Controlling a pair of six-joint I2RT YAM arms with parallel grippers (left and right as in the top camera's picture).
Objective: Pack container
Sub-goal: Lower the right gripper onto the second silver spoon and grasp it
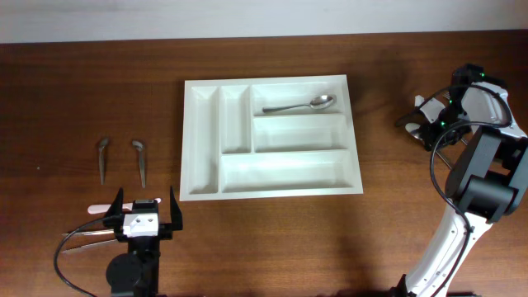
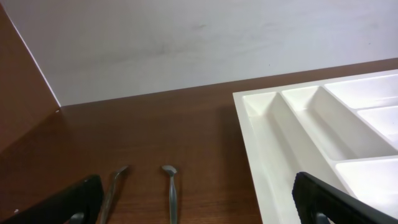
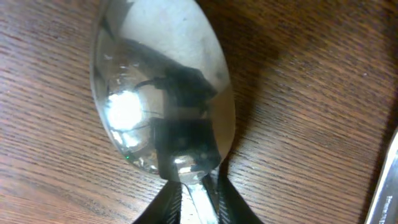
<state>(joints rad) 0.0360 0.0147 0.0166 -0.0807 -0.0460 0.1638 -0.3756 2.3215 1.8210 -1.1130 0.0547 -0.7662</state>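
Closing on a spoon (image 3: pixel 161 93), right tool (image 3: pixel 194 202) stands clear of container (image 1: pixel 188 140); left tool (image 1: pixel 147 205) gapes empty.

Close above a spoon (image 3: pixel 161 81) lying on a dark wood-grain table (image 3: pixel 311 93), with the bowl toward the top and filling much of the picture. In the shiny bowl, a bright glare at left and a dark blocky reflection at centre. At the bottom edge, the neck between two dark fingers (image 3: pixel 163 206) of the gripper (image 3: pixel 194 198), still closing, one on each side. At the right edge, a pale metallic sliver (image 3: pixel 387 186), too cropped to name.
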